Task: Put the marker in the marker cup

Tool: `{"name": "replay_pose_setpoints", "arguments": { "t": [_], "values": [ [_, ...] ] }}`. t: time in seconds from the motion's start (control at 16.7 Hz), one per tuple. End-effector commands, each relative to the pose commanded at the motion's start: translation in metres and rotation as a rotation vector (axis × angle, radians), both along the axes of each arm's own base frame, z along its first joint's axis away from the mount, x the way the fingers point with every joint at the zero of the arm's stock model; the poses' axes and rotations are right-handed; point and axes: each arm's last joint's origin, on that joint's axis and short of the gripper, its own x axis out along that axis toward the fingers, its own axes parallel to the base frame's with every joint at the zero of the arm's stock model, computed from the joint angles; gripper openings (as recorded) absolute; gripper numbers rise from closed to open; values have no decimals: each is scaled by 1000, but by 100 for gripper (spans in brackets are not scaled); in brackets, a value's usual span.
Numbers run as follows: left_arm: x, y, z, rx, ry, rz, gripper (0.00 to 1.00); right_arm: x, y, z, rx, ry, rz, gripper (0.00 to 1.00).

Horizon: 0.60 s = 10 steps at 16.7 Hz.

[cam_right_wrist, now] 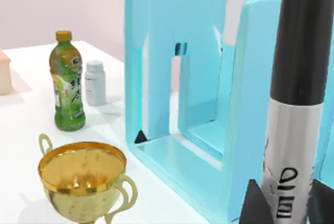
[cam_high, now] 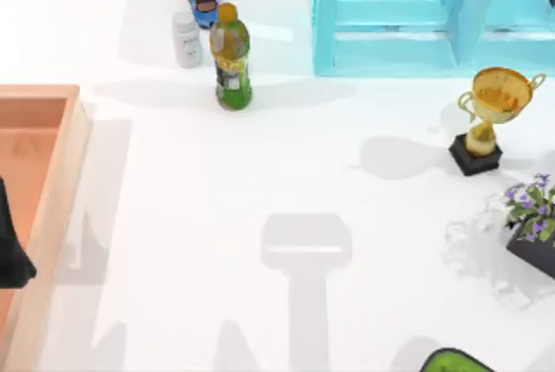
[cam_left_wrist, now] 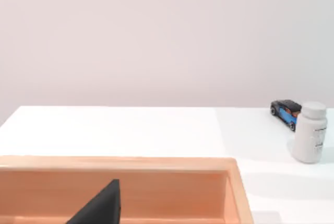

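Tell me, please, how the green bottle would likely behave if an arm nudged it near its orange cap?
The green bottle stands upright, tall and narrow-based, so a high nudge would probably tip it rather than slide it. Its round body would likely roll once down, perhaps into the white pill bottle close beside it. It looks full, so probably fairly heavy.

left end effector point(cam_left_wrist: 99, 205): matte black wedge | right end effector point(cam_right_wrist: 284, 203): black angular fingers

The white worktop point(cam_high: 260, 181) carries a green bottle point(cam_high: 231, 58), a white pill bottle point(cam_high: 186, 39) and a toy car point(cam_high: 202, 3) (clustered at the rear), a blue rack point(cam_high: 416, 16), a gold trophy point(cam_high: 490, 116), potted flowers point(cam_high: 533, 225), and a wooden tray point(cam_high: 52, 207) at the left edge.
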Motion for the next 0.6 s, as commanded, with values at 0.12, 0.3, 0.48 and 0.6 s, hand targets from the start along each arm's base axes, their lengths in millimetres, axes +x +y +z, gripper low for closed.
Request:
{"name": "replay_pose_setpoints", "arguments": {
  "t": [0.12,0.3,0.48,0.6],
  "values": [
    [0,0,0,0,0,0,100,8,-2,-13,-63,11,-53,0],
    [0,0,0,0,0,0,100,6,0,-9,-36,7,-29,0],
    [0,0,0,0,0,0,100,3,3,-3,-3,1,-3,0],
    [0,0,0,0,0,0,100,2,4,-2,0,0,0,0]
  ]
}}
